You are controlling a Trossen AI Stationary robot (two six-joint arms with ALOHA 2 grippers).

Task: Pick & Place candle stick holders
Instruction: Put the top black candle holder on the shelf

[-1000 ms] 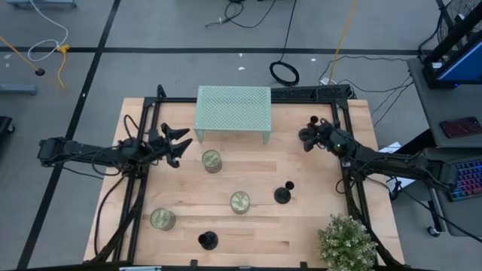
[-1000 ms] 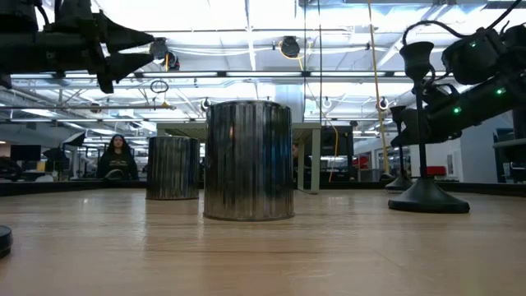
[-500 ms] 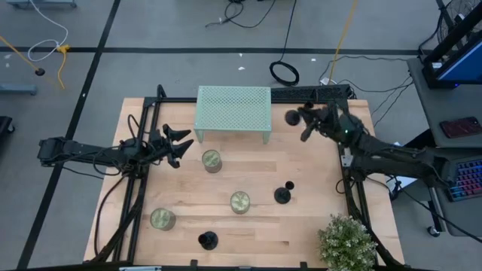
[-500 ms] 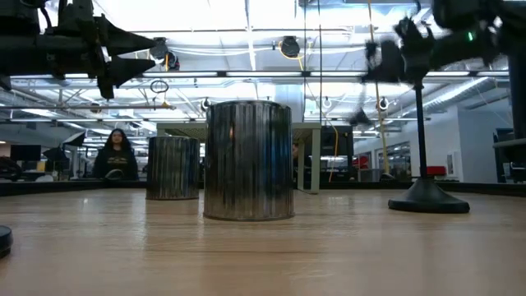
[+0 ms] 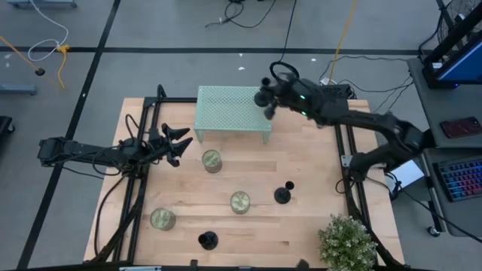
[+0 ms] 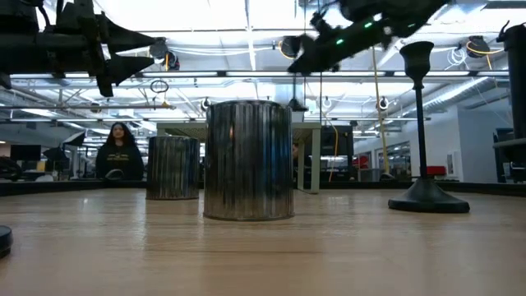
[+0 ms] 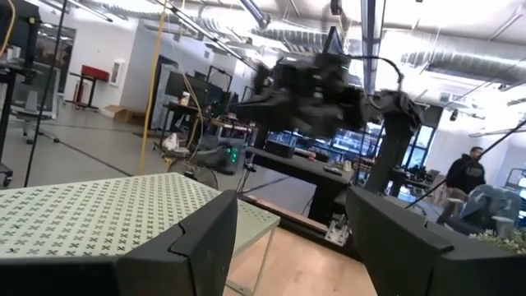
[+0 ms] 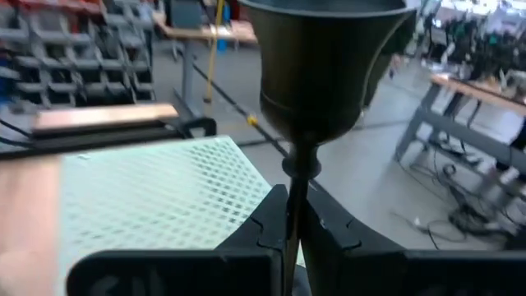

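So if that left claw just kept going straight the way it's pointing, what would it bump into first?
Probably the pale green mesh stand. The open left gripper points toward the stand's near corner and nothing lies between them, though depth is hard to judge and it might slip just past.

A robotics laboratory in an open industrial hall: the wooden desk point(image 5: 316, 162) stands in a black metal frame point(image 5: 143, 124) on a grey concrete floor marked with dark tape lines point(image 5: 98, 56), with loose cables point(image 5: 248, 13) trailing over it. Beyond the desk, the low view shows rows of ceiling strip lights point(image 6: 205, 16), exposed ducts point(image 7: 460, 59) and further workbenches point(image 6: 312, 131), with a person point(image 6: 120, 152) seated at a distant station. To the side of the desk stand a keyboard point(image 5: 461, 179) and a monitor point(image 5: 459, 64) on an adjoining work surface.
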